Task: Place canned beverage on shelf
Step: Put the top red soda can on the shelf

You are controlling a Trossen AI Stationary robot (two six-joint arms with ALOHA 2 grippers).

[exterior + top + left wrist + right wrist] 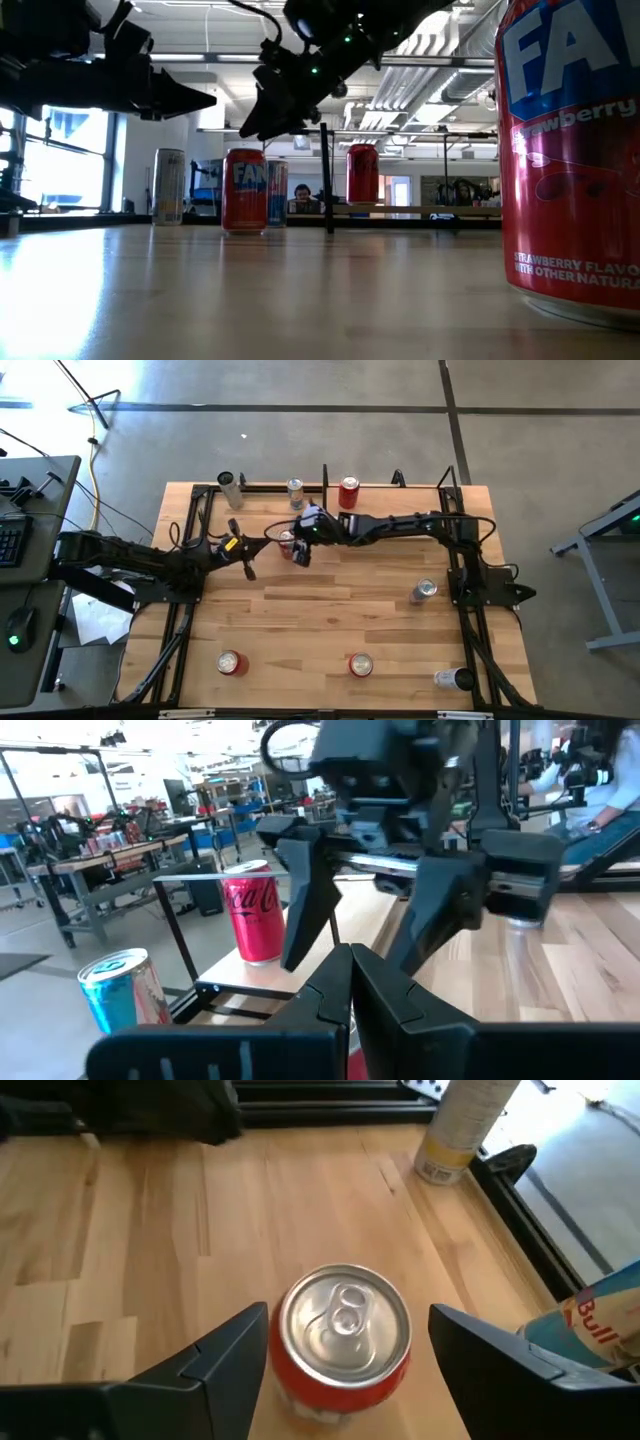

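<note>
Dark fingers of the right gripper (340,1355) stand spread apart, one on each side of a red can (345,1330) and clear of its wall; the can stands upright on the wooden tabletop (150,1230), its silver top directly below the wrist. From above, this gripper (300,542) hangs over the can (287,541) in the table's far middle part. At about twelve o'clock from it stands a blue and silver can (295,491), and at about one o'clock a red cola can (348,491) stands on the shelf (385,495) along the far edge. The left gripper (247,564), fingers pressed together, hangs at about nine o'clock from the red can, near it but not touching.
</note>
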